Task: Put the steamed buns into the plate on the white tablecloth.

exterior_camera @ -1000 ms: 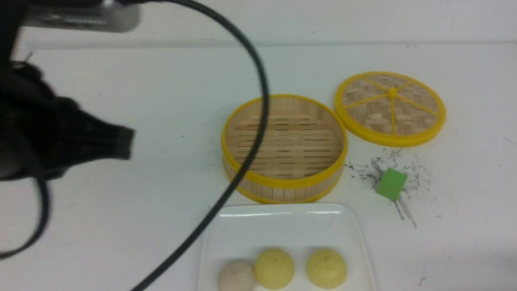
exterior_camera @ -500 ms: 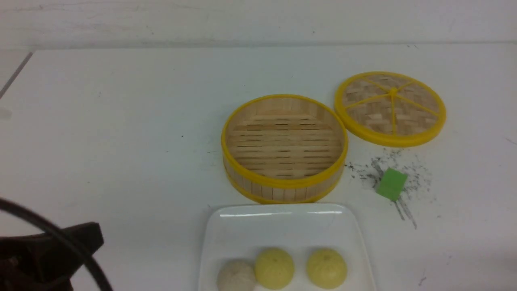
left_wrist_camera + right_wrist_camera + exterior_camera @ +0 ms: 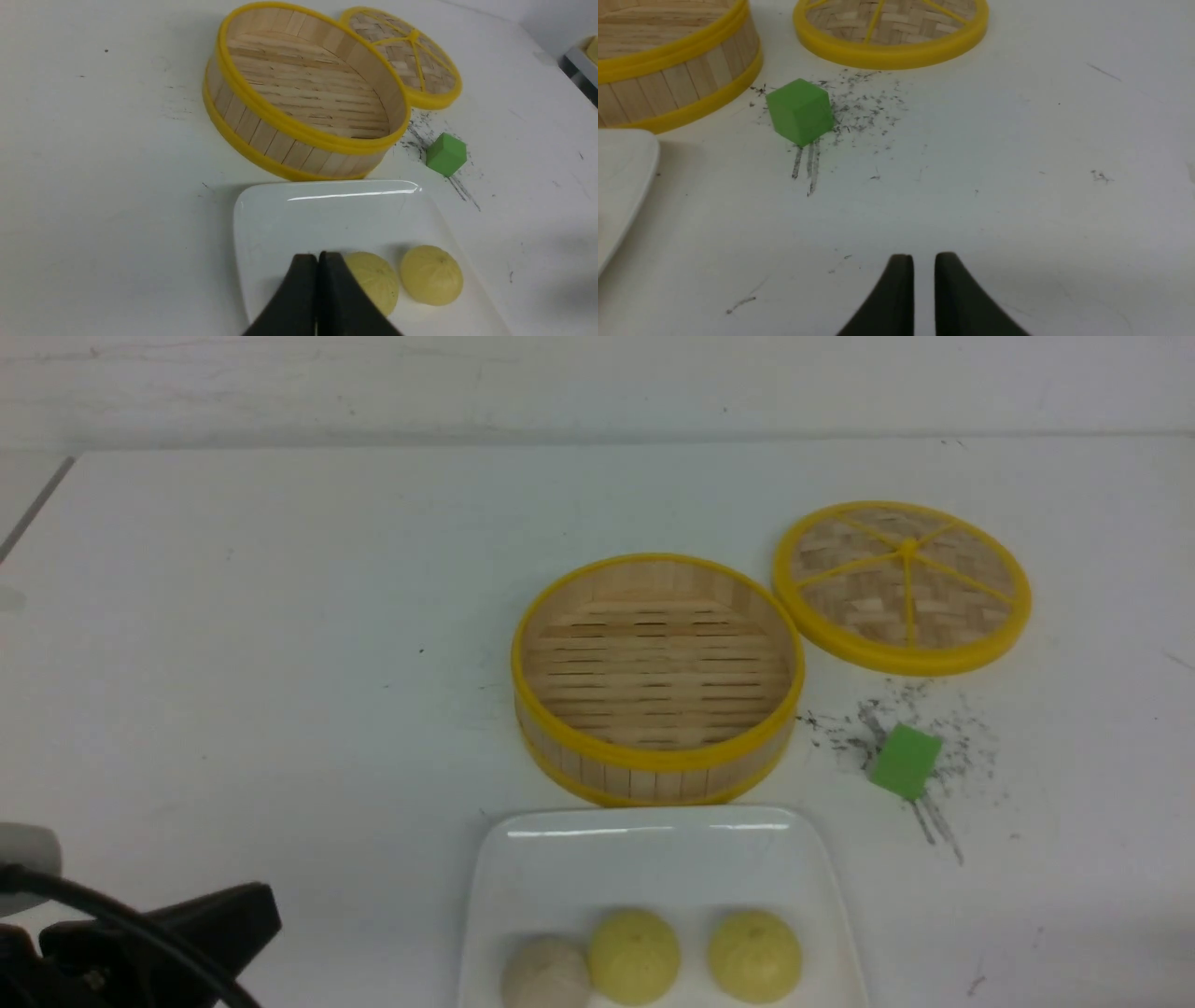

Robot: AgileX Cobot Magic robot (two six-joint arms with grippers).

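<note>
Buns (image 3: 635,957): 3 on the plate (image 3: 653,859), in a row along its near edge in the front view. 1 off-white on the robot's left, 2 pale yellow to its right. All 3 sit domed side up, pleats on top. The off-white one and the middle yellow one look touching or nearly so; the third stands a little apart.

Plate rests flat on the white tablecloth (image 3: 280,616), just in front of the bamboo steamer basket (image 3: 658,677); their edges are near, contact cannot be told. Basket interior shows only slats. Woven lid (image 3: 901,586) lies flat to the basket's right and slightly behind it, rim close to the basket's rim. Green cube (image 3: 904,762) sits on a patch of dark scuff marks, right of the basket and in front of the lid.

Left gripper (image 3: 317,255): fingers pressed together, no gap, nothing between them. In the left wrist view its tips hang over bare tablecloth left of the plate, in front of 1 yellow bun and partly covering it; they touch neither that bun nor the plate. The off-white bun is hidden in this view. In the front view only a dark part of the left arm shows at the lower left corner, with a black cable across it.

Right gripper (image 3: 923,255): fingers slightly apart, a narrow slit between them, nothing held. It hangs over bare tablecloth, well apart from the cube and the plate's corner.
</note>
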